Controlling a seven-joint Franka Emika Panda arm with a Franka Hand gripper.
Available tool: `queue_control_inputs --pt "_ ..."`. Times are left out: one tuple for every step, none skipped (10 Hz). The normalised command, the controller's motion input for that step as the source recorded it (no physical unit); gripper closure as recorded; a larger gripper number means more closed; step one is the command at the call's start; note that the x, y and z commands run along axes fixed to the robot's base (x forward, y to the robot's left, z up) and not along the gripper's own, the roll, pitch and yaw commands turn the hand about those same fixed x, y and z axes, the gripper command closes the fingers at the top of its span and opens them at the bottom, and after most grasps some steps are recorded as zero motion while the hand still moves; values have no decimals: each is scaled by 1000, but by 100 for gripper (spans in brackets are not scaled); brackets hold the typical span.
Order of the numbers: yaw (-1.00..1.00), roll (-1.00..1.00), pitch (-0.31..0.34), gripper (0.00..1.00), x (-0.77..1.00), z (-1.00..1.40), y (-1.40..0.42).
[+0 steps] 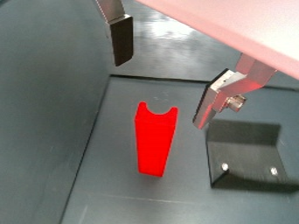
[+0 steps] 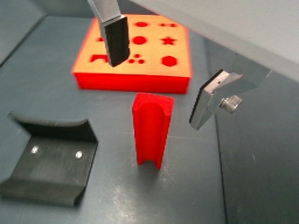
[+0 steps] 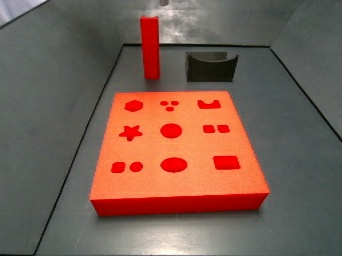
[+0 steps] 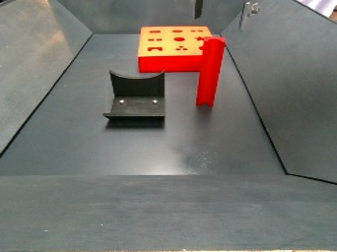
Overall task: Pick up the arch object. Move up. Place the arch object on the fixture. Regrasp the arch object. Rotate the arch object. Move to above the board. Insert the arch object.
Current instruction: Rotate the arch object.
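The arch object is a slim bright-red bar standing upright on the dark floor, its arch-shaped end facing up. My gripper hangs above it, open, with one finger on each side and nothing between them. In a side view the arch object stands next to the board, with the gripper just above at the frame's edge. The board is a flat red-orange slab with shaped holes. The fixture sits apart from the bar.
Sloping grey walls enclose the floor on both sides. The fixture lies close beside the standing bar in a wrist view.
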Motion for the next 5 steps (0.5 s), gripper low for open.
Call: queue_control_inputs --pt "1000 -12 30 0 25 -12 10" --pt "1000 -13 33 0 25 -11 10" --pt "1000 -15 38 0 25 -11 10" --pt "1000 -16 42 0 26 -10 10" --pt "1000 -20 51 0 26 -10 10"
